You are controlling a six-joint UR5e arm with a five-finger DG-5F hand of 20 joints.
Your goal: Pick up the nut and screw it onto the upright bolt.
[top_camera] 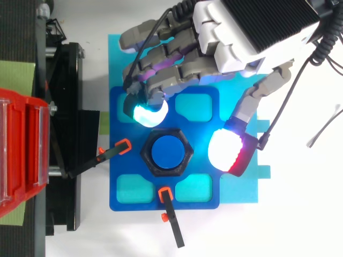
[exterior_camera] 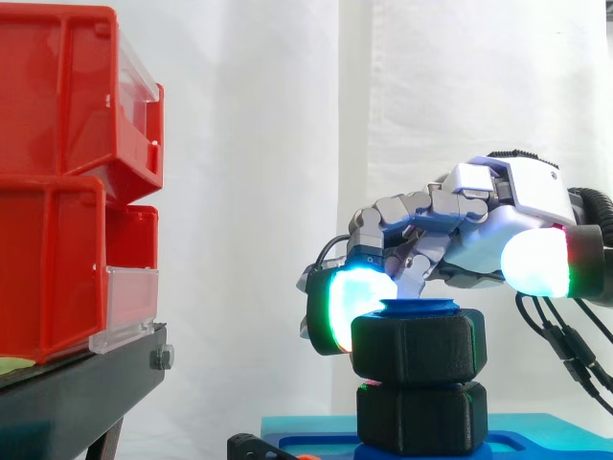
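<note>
Side view: your robot's hand (exterior_camera: 512, 196) comes in from the right above the black nut (exterior_camera: 417, 347), which sits high on the upright blue bolt (exterior_camera: 419, 308), over a second black hex piece (exterior_camera: 421, 417). One glowing finger pad (exterior_camera: 354, 302) rests at the nut's upper left edge. The thumb pad (exterior_camera: 536, 261) hangs higher, off to the right. Red bins (exterior_camera: 57, 192) stand at left on the black stand (exterior_camera: 77, 393).

Top view: you see the hand loosely spread, gripping nothing, with a finger pad (top_camera: 146, 113) just beside the nut and the thumb pad (top_camera: 225, 150) clear of it. Nut and bolt stand mid-plate on the blue fixture (top_camera: 119, 168), and two orange-tipped clamps (top_camera: 115, 151) are near the nut.
</note>
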